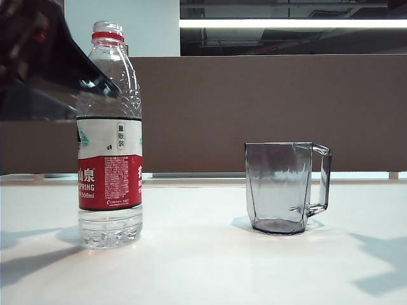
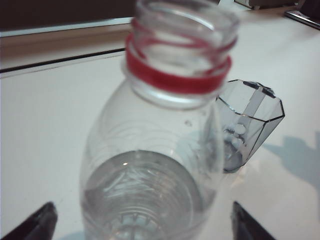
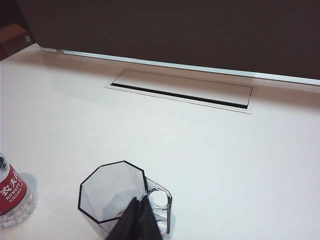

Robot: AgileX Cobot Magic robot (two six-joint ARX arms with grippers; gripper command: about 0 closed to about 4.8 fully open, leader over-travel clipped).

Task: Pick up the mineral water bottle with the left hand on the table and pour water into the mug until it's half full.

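Standing on the left of the table [image 1: 203,254], the mineral water bottle [image 1: 109,133] has no cap and a good deal of water, and it is thin and squashy. Best hold: the label middle. The left gripper [image 2: 142,225] is wide apart around it, not touching. The mug [image 1: 283,187] stands to the right. The right gripper [image 3: 139,222] sits pressed together near the mug.

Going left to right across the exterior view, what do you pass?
Left gripper, dark and blurred at the upper left, open, beside the bottle's shoulder → mineral water bottle, upright with no cap → mug, handle turned right. The bottle and mug rest on the white table.
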